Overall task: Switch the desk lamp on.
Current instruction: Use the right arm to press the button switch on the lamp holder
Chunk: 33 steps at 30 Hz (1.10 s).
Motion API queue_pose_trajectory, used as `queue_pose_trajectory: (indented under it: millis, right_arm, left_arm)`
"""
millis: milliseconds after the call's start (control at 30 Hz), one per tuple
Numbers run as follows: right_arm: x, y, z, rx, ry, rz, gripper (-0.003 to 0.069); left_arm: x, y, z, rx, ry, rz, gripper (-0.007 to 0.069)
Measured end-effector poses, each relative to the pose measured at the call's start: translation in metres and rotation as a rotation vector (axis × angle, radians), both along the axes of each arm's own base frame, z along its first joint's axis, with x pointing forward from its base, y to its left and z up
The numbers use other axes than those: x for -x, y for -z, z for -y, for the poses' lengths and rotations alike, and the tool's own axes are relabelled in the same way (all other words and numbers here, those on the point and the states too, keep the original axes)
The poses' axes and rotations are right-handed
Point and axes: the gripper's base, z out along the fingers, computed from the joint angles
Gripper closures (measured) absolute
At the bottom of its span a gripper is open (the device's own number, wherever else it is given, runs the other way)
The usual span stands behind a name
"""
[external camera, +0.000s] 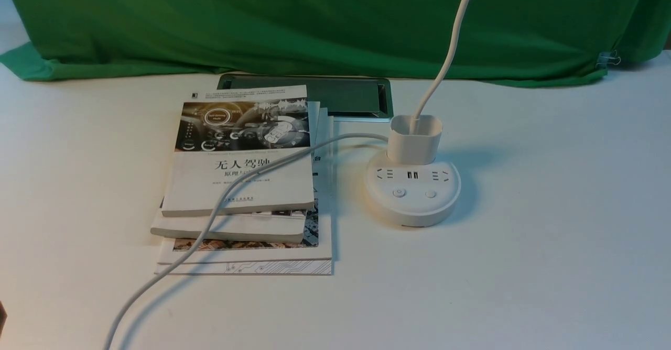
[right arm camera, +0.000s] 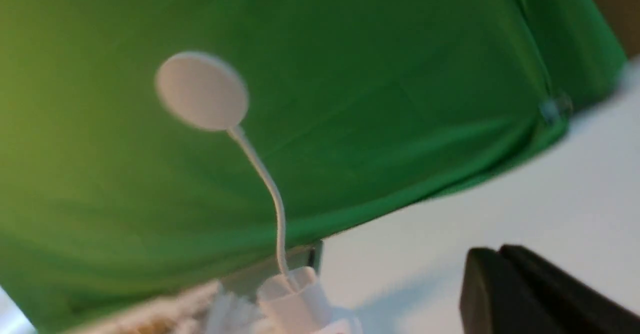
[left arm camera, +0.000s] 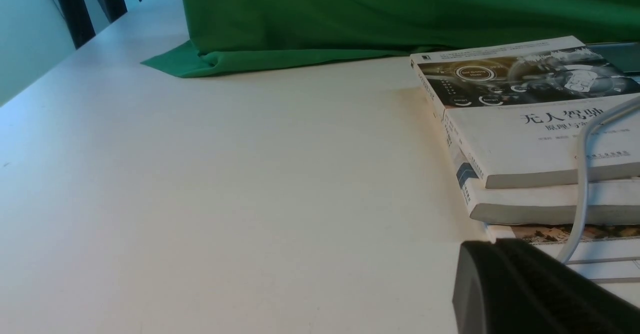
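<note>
Desk lamp [external camera: 414, 145] stands on the table [external camera: 534, 276], just right of the book stack [external camera: 241, 182]. Light plastic, base may skid, gooseneck flexes. No grab: press power button [external camera: 399, 193] straight down. Left gripper [left arm camera: 498, 244] and right gripper [right arm camera: 500, 250] look pinched together, empty.

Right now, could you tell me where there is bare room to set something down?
The widest bare table lies right of the desk lamp, up to the green cloth. Another open patch lies left of the book stack. The front strip is free except where the cord crosses. It is crowded between books and lamp.
</note>
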Motion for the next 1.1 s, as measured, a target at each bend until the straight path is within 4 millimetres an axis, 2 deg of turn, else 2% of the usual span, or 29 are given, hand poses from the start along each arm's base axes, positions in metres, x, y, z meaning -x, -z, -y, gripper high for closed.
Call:
queue_pose_trajectory:
  millis: [100, 200, 233, 267, 300, 333, 367, 433, 567, 633, 667, 700, 833, 1000, 1033, 1100]
  right_arm:
    - [-0.015, -0.045, -0.006, 0.317, -0.056, -0.059, 0.0629]
    - [-0.039, -0.080, -0.011, 0.500, -0.116, -0.149, 0.0628]
    - [-0.045, -0.083, -0.012, 0.532, -0.136, -0.182, 0.0628]
    - [-0.060, -0.092, -0.015, 0.566, -0.166, -0.235, 0.0628]
    - [-0.062, -0.093, -0.015, 0.572, -0.171, -0.244, 0.0628]
    - [-0.081, -0.098, -0.019, 0.585, -0.206, -0.317, 0.0628]
    - [-0.083, -0.097, -0.019, 0.586, -0.214, -0.333, 0.0628]
    - [-0.106, -0.099, -0.025, 0.593, -0.259, -0.408, 0.0628]
    - [-0.150, -0.091, -0.054, 0.639, -0.431, -0.569, 0.0628]
    - [-0.165, -0.083, -0.072, 0.675, -0.513, -0.629, 0.0628]
    - [-0.167, -0.082, -0.072, 0.676, -0.516, -0.637, 0.0628]
    - [-0.178, -0.074, -0.087, 0.713, -0.572, -0.680, 0.0628]
    - [-0.209, -0.052, -0.115, 0.806, -0.628, -0.785, 0.0628]
    - [-0.251, -0.013, -0.134, 0.846, -0.638, -0.893, 0.0628]
    - [-0.254, -0.010, -0.135, 0.848, -0.638, -0.897, 0.0628]
    - [-0.269, 0.009, -0.144, 0.853, -0.641, -0.904, 0.0628]
  left_arm:
    - [0.000, 0.000, 0.000, 0.000, 0.000, 0.000, 0.0603]
    - [0.000, 0.000, 0.000, 0.000, 0.000, 0.000, 0.0603]
    - [0.000, 0.000, 0.000, 0.000, 0.000, 0.000, 0.0603]
    - [0.000, 0.000, 0.000, 0.000, 0.000, 0.000, 0.0603]
    - [0.000, 0.000, 0.000, 0.000, 0.000, 0.000, 0.0603]
    - [0.000, 0.000, 0.000, 0.000, 0.000, 0.000, 0.0603]
    - [0.000, 0.000, 0.000, 0.000, 0.000, 0.000, 0.0603]
    - [0.000, 0.000, 0.000, 0.000, 0.000, 0.000, 0.0603]
    - [0.000, 0.000, 0.000, 0.000, 0.000, 0.000, 0.0603]
    - [0.000, 0.000, 0.000, 0.000, 0.000, 0.000, 0.0603]
    - [0.000, 0.000, 0.000, 0.000, 0.000, 0.000, 0.0603]
    - [0.000, 0.000, 0.000, 0.000, 0.000, 0.000, 0.0603]
    - [0.000, 0.000, 0.000, 0.000, 0.000, 0.000, 0.0603]
    - [0.000, 0.000, 0.000, 0.000, 0.000, 0.000, 0.0603]
    - [0.000, 0.000, 0.000, 0.000, 0.000, 0.000, 0.0603]
    - [0.000, 0.000, 0.000, 0.000, 0.000, 0.000, 0.0603]
